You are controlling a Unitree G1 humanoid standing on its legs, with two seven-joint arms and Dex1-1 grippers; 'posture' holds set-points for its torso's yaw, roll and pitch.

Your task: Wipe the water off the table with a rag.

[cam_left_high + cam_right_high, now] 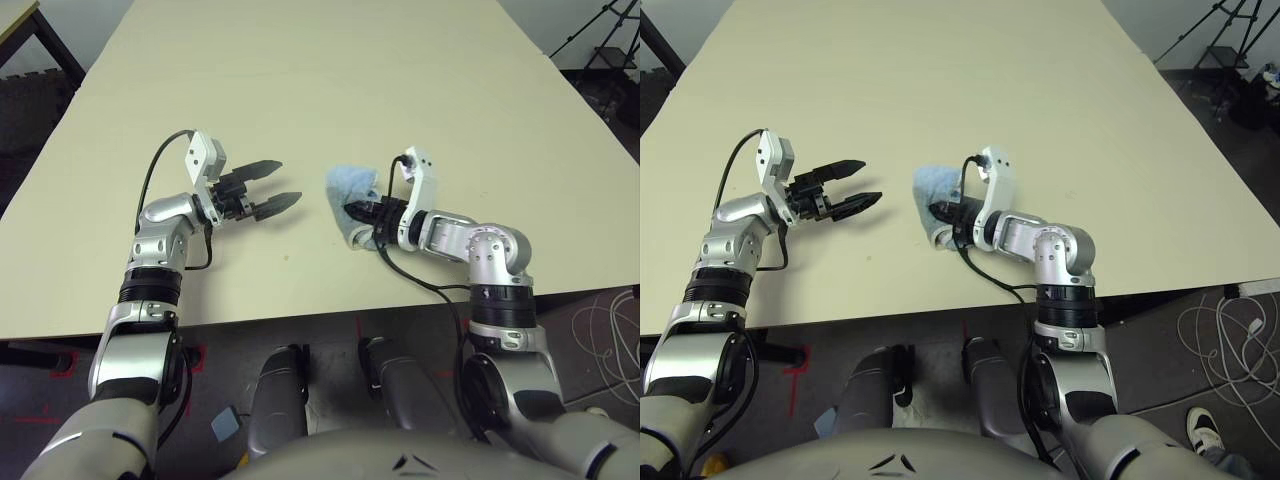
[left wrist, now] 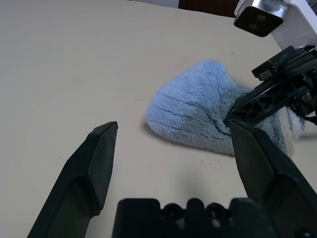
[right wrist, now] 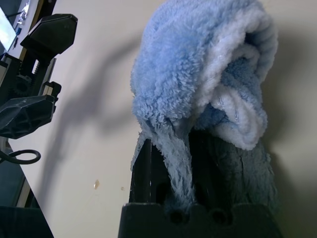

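Near the front edge of the table (image 1: pixel 420 90): right gripper (image 1: pixel 360 212) clamped on the rag (image 1: pixel 350 190), the blue cloth bunched over its 2 fingers and resting on the tabletop. Just beside, to the left: left gripper (image 1: pixel 277 186) spread wide, holding nothing, pointed toward the rag. 1 small amber drop of water (image 3: pixel 96 184) on the table near the rag.

both head eyes look down over the table (image 1: pixel 330 90) from above; each wrist camera sits close, facing along its fingers, and all share the rag (image 2: pixel 198 114).
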